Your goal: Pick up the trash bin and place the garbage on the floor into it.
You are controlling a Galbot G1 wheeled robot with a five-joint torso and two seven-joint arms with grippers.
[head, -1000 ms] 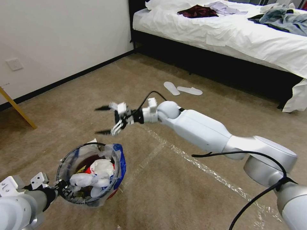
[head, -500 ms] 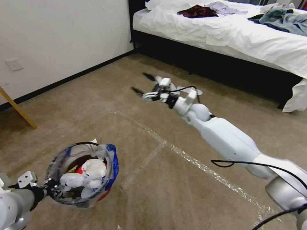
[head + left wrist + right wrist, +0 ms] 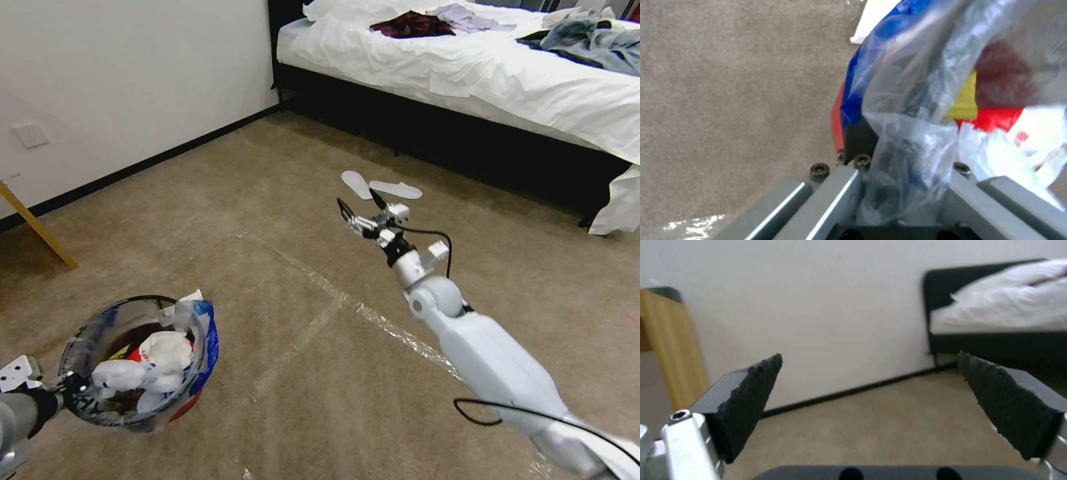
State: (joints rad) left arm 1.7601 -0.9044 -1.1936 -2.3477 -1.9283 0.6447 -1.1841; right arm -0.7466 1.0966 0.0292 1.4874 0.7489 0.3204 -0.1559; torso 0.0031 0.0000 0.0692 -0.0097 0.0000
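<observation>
At far left the left gripper point(image 3: 67, 387) is clamped on the rim of the bin point(image 3: 137, 360), held off the carpet point(image 3: 280, 280). The left wrist view adds what the head view lacks: the liner point(image 3: 907, 133) pinched between the fingers. Garbage point(image 3: 150, 360) fills the bin: white tissues, a red wrapper, a yellow scrap. Two slippers point(image 3: 380, 187) lie before the bed point(image 3: 500, 73). The right gripper point(image 3: 359, 208) hangs in the air near them, jaws apart and empty.

Right gripper point(image 3: 359, 204) reaches forward, arm outstretched, fingers spread (nothing between them); left gripper point(image 3: 63, 388) stays low, clamped.
</observation>
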